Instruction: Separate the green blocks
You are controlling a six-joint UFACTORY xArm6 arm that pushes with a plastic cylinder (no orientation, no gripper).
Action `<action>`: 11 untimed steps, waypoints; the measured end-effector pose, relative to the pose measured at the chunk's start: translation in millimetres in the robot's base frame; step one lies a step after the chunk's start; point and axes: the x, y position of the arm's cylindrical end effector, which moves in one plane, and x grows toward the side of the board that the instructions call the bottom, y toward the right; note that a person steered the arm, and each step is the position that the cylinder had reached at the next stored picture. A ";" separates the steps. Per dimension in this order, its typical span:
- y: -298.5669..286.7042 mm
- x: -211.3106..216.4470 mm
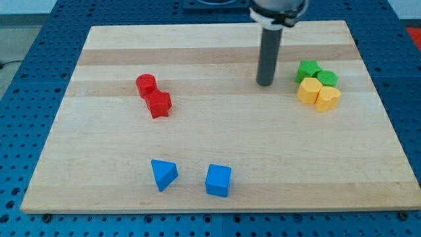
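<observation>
1. The end effector here is only a straight dark rod with no jaws, so it neither clenches nor grasps anything; my tip (264,84) rests on the pale wooden desk (217,141) in the upper right part of the view, touching no block.

2. The two green blocks lie just to the view's right of my tip, with a small gap between the tip and the nearer one. That nearer one is a green star-shaped block (307,70); the other, a rounded green block (327,78), touches it on its right and sits slightly lower in the view.

3. Pressed against the green pair from below are two yellow blocks: a yellow block of roughly hexagonal shape (308,90) under the green star, and a second yellow block (327,98) beside it to the right, under the rounded green one. The four form one tight cluster near the desk's right edge.

4. Well apart, in the left half of the view, a red cylinder (146,84) stands touching a red star-like block (159,104) that sits just below and to its right.

5. Near the bottom edge of the desk lie a blue triangular block (163,174) and, a little to its right and not touching it, a blue cube (218,180).

6. Around the desk is a blue perforated surface (26,79).
</observation>
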 end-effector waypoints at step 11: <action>138.5 46.6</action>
